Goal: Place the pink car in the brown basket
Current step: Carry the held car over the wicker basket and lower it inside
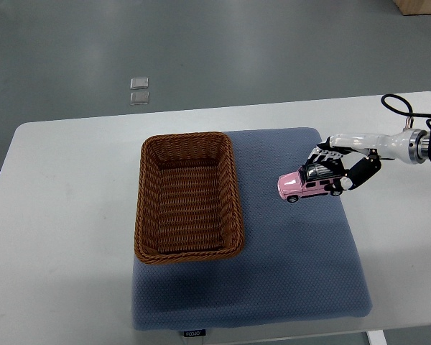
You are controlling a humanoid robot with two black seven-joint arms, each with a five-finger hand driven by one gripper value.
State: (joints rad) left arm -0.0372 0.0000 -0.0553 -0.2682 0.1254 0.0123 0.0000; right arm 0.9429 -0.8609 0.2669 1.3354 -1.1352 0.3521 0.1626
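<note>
Grey, smooth flooring fills the background beyond a white desk (65,215) with rounded corners. Coming in from the picture's right edge, the right robot hand (341,169) has a glossy white shell along its back and black jointed fingers (363,172), with a metal wrist ring and a looped black cable behind it. Its fingers are curled around the rear of the pink car (309,185), closing on the roof and tail end, so the hand has hold of the toy.

That pink car is a boxy off-road model, with a pale pink body, a dark roof and windows, and small black wheels with light hubs. Its nose points toward the picture's left. It sits over the right part of a blue-grey mat (294,273); whether its wheels touch the mat or hang just above it cannot be told.

This mat is a thick, padded rectangle with a fine dimpled weave and soft rounded edges, with a small tag at its near edge. On its left side rests the brown basket (233,194), a rectangular wicker tray with tightly woven walls and a braided rim, well apart from the car. Two small clear square pieces (139,90) lie on the floor beyond the desk.
</note>
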